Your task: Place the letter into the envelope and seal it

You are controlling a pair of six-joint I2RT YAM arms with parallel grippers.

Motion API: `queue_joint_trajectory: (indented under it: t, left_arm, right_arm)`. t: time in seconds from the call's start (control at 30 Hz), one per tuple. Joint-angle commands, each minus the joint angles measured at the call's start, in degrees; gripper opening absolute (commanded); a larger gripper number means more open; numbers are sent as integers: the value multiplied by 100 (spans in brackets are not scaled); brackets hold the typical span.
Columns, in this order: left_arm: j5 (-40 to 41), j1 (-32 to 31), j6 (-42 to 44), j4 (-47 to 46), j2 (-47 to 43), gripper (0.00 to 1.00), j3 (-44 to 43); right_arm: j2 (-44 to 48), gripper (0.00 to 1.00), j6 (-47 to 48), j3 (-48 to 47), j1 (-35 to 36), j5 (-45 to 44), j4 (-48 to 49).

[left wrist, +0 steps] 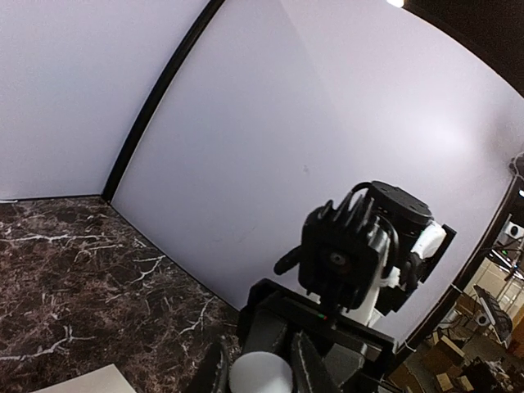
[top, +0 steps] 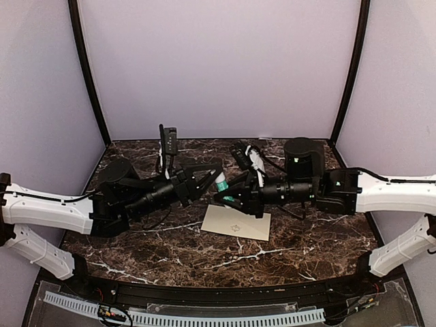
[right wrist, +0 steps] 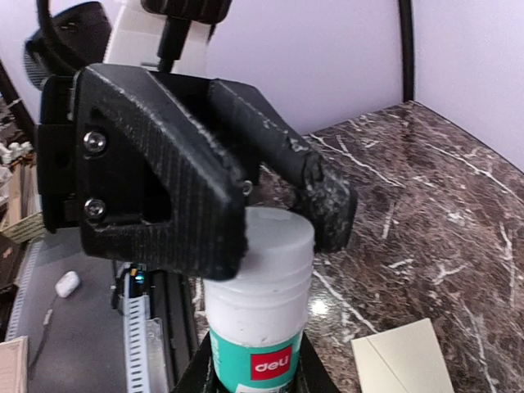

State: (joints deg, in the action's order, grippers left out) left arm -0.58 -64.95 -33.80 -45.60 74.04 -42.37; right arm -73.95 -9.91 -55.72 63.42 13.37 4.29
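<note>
The left end effector (top: 212, 180) is pinching the white cap (right wrist: 277, 239) of a glue stick (top: 222, 184), the right end effector (top: 229, 197) is pinching its teal body, and the envelope (top: 236, 223) is lying at six o'clock of them.

envelope (top: 236, 223): one
glue stick (right wrist: 259, 315): one
grippers: two, left gripper (top: 218, 176), right gripper (top: 228, 190)
arms: two, left arm (top: 48, 210), right arm (top: 395, 192)
surface (top: 313, 245): one

glue stick (right wrist: 258, 315): white cap, teal body, small red label with white lettering; off table, above its middle. dark brown marble table (top: 170, 252), white veins. plain pale lilac walls (top: 218, 68) on three sides, black posts (top: 87, 75) in back corners. white slotted strip (top: 204, 317) along near edge. cardboard boxes (left wrist: 458, 360) beyond enclosure, blurred.
</note>
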Motion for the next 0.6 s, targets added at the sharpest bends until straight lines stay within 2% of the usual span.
queue_joint_trajectory:
  t: [0.0,0.23,0.37,0.57]
  left_arm:
    - [-2218,-413,197,657,355,11,345]
    - [-2136,-413,303,708,221,11,384]
    - [-1604,-413,345,954,31,12,372]
    - [-246,-413,415,1500,-421,21,282]
  right_arm:
    - [291,0,-659,-275,-197,1856,2665]
    - [357,0,-782,-309,-222,1934,2508]
    - [276,0,-642,-347,-213,1594,2053]
    - [207,0,-511,-165,-205,1189,1681]
